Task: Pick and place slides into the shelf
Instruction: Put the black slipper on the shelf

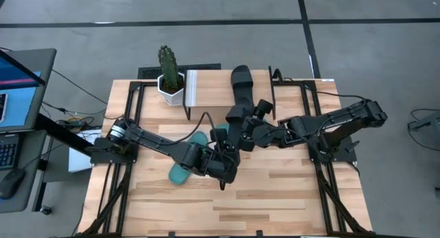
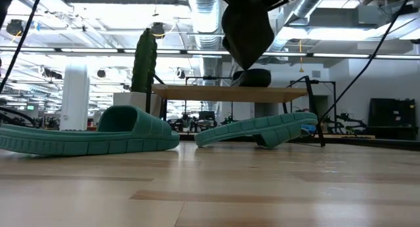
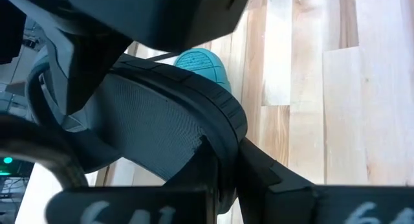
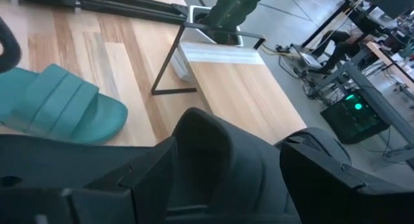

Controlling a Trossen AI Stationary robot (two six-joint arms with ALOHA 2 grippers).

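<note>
Table: wide wooden tabletop (image 1: 275, 197), both arms reaching in toward its middle.
Shelf: the low rack (image 1: 220, 92) stands at the far side of the table, light board on thin black legs; one black slide (image 1: 242, 81) already lies on its top, at the right part of the board.
Cactus: a potted cactus (image 1: 169, 74) stands just beside the shelf's left end.
Teal slides: two on the tabletop in front of the shelf. In the low view one (image 2: 92, 132) lies flat on the left, the other (image 2: 262, 128) sits tilted on the right, toe end raised.
Black slide in the air: a second black slide (image 2: 247, 30) hangs above the shelf board, clear of it.
Left gripper: the left gripper (image 3: 213, 179) is at table centre, fingers pinching the edge of that black slide.
Right gripper: the right gripper (image 1: 256, 131) is close beside it, its fingers still part open around the same slide.
</note>
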